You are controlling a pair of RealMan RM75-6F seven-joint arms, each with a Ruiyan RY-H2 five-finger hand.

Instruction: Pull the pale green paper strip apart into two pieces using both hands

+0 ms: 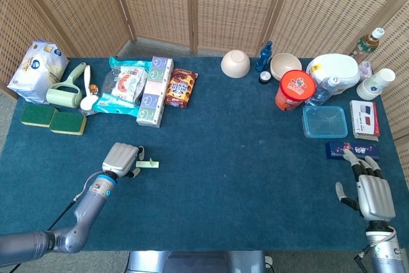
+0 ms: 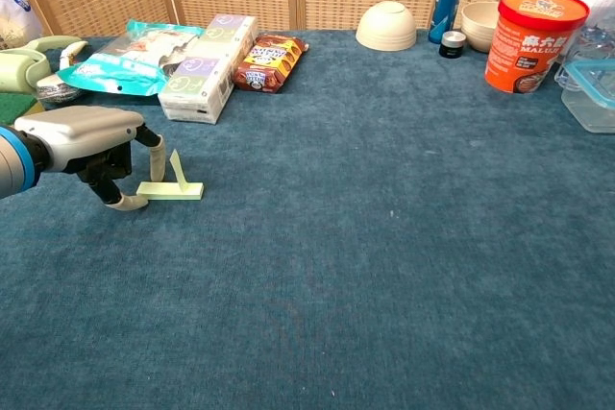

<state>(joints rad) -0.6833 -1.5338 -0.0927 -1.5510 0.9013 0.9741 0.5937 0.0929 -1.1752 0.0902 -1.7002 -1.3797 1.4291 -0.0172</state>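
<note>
The chest view leaves out the right hand (image 1: 372,191), and its frame edge crops the food container (image 2: 596,93)

Upturned bowl (image 1: 235,64), red tub (image 1: 294,89), sponges (image 1: 52,119) along the table's far edge

Staged tabletop test rig, not a real home
You're working at a blue-carpeted table (image 1: 243,132) fenced by wicker screens (image 1: 192,4), with groceries (image 1: 181,87) and sponges (image 1: 51,119) lining its edges

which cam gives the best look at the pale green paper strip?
Chest view: the pale green paper strip shows close, lying flat with one end folded upward, beside the left hand. Head view shows it only as a tiny sliver.
</note>
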